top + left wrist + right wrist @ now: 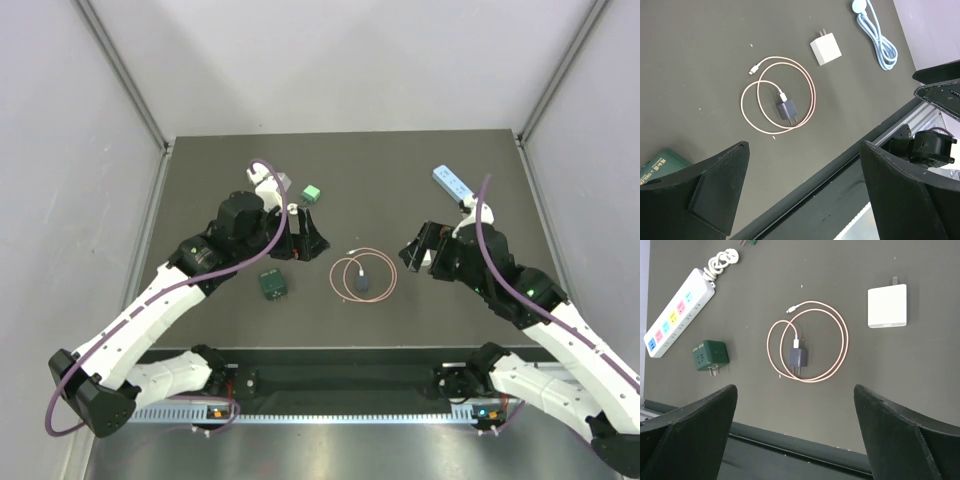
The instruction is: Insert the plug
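Observation:
A dark blue two-prong plug (357,284) lies on the dark table inside its coiled pink cable (385,272). It also shows in the left wrist view (787,110) and the right wrist view (798,357). A white power strip (675,312) with coloured sockets lies at the left of the right wrist view; in the top view the left arm hides it. My left gripper (302,237) (803,145) is open and empty, left of the plug. My right gripper (418,255) (795,387) is open and empty, right of the plug.
A dark green adapter (272,284) (710,356) lies left of the coil. A light green piece (312,192) lies further back. A white charger (825,49) (887,306) and a light blue cable (452,181) (880,42) lie on the right side.

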Controlling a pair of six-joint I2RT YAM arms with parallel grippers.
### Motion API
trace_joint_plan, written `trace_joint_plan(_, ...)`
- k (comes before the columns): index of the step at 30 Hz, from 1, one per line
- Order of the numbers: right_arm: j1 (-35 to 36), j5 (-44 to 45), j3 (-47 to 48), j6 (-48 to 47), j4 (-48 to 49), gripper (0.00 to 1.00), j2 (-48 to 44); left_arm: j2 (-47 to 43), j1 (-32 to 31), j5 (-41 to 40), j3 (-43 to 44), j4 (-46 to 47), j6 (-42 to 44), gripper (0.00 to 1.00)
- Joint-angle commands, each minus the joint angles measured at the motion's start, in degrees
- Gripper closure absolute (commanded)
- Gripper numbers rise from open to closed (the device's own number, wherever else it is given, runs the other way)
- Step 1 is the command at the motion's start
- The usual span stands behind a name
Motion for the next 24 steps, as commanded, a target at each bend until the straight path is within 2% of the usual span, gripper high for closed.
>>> trace_joint_plan(1,0.63,0.23,1.25,0.03,2.14,0.00,-0.92,-1.36,0.25,-0.95,0.80,2.84,0.62,0.05)
trace_joint_plan(11,0.63,0.58,0.38,-1.29,2.84,0.00,-1.28,-0.05,0.25,-8.24,1.32,2.32,2.18,0.05)
trace_joint_plan(15,0.63,-0.73,0.29,-4.19,3.81,0.00,-1.19,5.83,1.38,-20.44,7.38,-8.38,0.18,0.06)
trace_joint_plan(20,0.63,-3.90,-2.35,-7.18,6.53,0.00,-1.71,11.03,6.83,-14.84,10.03,-11.40,-3.95,0.12)
trace_joint_plan(24,0.63,-8.01,-4.98,-7.79,9.52,0.00,-1.28,11.12,10.96,-16.68,5.91,-14.03,-4.57,0.14)
